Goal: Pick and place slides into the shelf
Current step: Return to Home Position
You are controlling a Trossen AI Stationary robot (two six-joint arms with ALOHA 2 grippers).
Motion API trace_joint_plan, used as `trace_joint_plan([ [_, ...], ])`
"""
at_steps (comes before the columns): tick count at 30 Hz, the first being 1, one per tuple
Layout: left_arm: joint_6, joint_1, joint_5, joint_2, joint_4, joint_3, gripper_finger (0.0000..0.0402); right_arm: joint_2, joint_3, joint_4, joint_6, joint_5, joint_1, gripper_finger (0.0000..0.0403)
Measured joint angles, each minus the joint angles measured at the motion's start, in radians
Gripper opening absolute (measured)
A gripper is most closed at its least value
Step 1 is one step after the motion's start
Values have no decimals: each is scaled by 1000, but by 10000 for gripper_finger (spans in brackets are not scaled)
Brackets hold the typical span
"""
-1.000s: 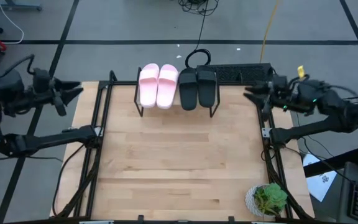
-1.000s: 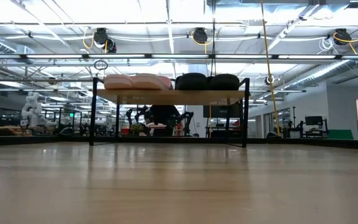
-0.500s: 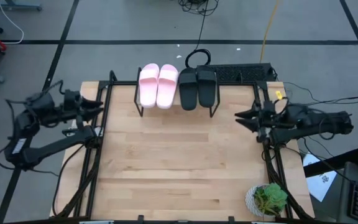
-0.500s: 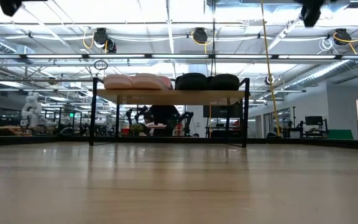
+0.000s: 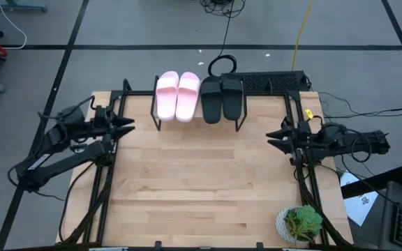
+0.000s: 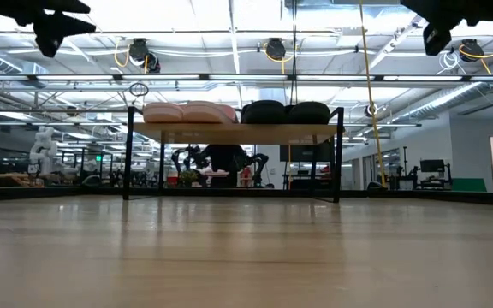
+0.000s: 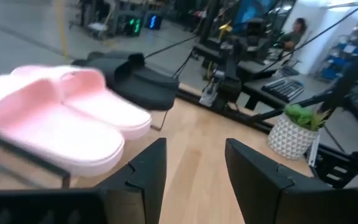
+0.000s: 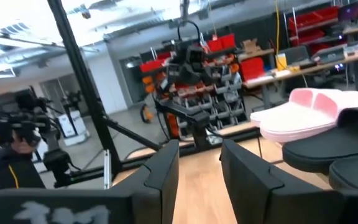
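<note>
Two light pink slides (image 5: 176, 96) and two black slides (image 5: 222, 98) lie side by side, soles down, on the low light-wood shelf (image 5: 197, 115) at the table's far edge. They also show on the shelf in the low view (image 6: 234, 112). My left gripper (image 5: 126, 126) is open and empty over the table's left edge, pointing right. My right gripper (image 5: 273, 139) is open and empty over the right edge, pointing left. The left wrist view shows the pink slides (image 7: 55, 118) close by. The right wrist view shows the pink slides (image 8: 303, 112) and the black slides (image 8: 340, 149).
A small potted plant (image 5: 300, 223) stands at the table's near right corner. Black rails (image 5: 110, 174) run along the table's left and right sides. A person sits in the room behind (image 7: 298, 28). The bare tabletop (image 5: 201, 174) spreads between the arms.
My left arm has swung in over the table's left edge, and both arms have come lower. My left gripper has gone right and toward the near edge. My right gripper has gone left and toward the near edge. The slides and the shelf have stayed still.
</note>
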Motion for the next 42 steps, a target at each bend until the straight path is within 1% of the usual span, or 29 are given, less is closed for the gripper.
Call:
trace_joint_plan([
  [6, -7, -77, 2, -1, 90, -89, 161, -168, -73, -48, 8, -2, 0, 112],
  [9, -27, -143, -9, -1, 196, -154, 161, -226, -100, -71, 21, -3, 0, 112],
  [10, -28, -169, -22, 0, 240, -177, 161, -226, -102, -76, 23, -2, 0, 112],
  [12, -33, -224, -76, 0, 327, -217, 161, -224, -104, -96, 30, -2, 0, 112],
  [14, -44, -287, -153, 1, 357, -250, 161, -215, -104, -99, 31, -2, 0, 112],
  [17, -69, -394, -257, 2, 352, -284, 161, -221, -104, -110, 31, -1, 0, 112],
  [20, -71, -514, -362, 6, 357, -293, 161, -221, -104, -113, 31, -1, 0, 112],
  [24, -46, -635, -564, 8, 335, -294, 161, -221, -104, -125, 27, -1, 0, 112],
  [27, -50, -687, -615, 8, 296, -294, 161, -221, -104, -153, 26, 0, 0, 112],
  [30, -43, -716, -625, 5, 287, -295, 161, -221, -104, -139, 13, 0, 0, 112],
  [32, -45, -720, -661, 2, 288, -300, 161, -221, -104, -121, -8, 0, 0, 112],
  [34, -52, -716, -687, 2, 335, -334, 161, -221, -104, -108, -21, 0, 0, 112],
  [38, -58, -681, -686, 0, 475, -445, 161, -221, -104, -79, -41, 0, 0, 112],
  [40, -76, -645, -654, -1, 519, -484, 161, -224, -104, -77, -46, 0, 0, 112],
  [42, -84, -608, -594, 0, 539, -517, 161, -224, -104, -84, -39, 0, 0, 112],
])
